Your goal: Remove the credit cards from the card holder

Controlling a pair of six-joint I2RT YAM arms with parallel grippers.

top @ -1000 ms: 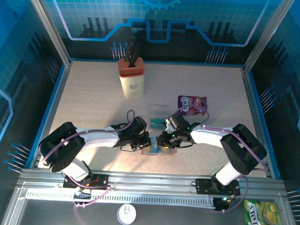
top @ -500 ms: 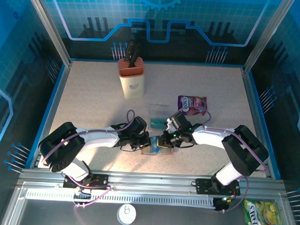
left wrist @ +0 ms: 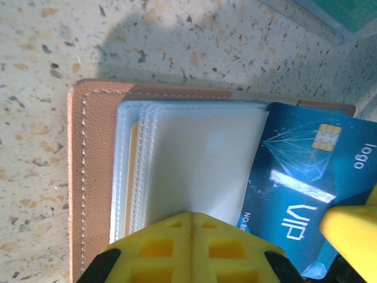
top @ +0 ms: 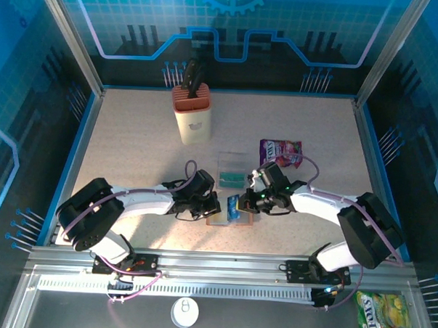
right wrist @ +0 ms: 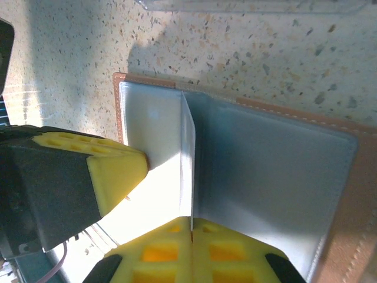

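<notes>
The brown leather card holder (top: 226, 219) lies open on the table between the two arms. In the left wrist view its tan cover (left wrist: 94, 177) frames a stack of pale pockets, and my left gripper (left wrist: 192, 215) is shut with its tip pressed on them. A blue credit card (left wrist: 306, 177) marked VIP sticks out of the pockets to the right. My right gripper (right wrist: 191, 219) is shut on that card, seen edge-on (right wrist: 187, 159) over the grey-blue lining (right wrist: 271, 165). From above, the card (top: 233, 205) stands tilted at the right gripper (top: 239, 204), close to the left gripper (top: 213, 206).
A clear plastic box (top: 231, 168) holding a teal card sits just behind the holder. The purple snack packet (top: 281, 151) lies to its right. A knife block (top: 192, 115) stands at the back. A green packet (top: 379, 315) lies outside the table, front right.
My right gripper has closed on the blue card. The left gripper has stayed pressed on the holder.
</notes>
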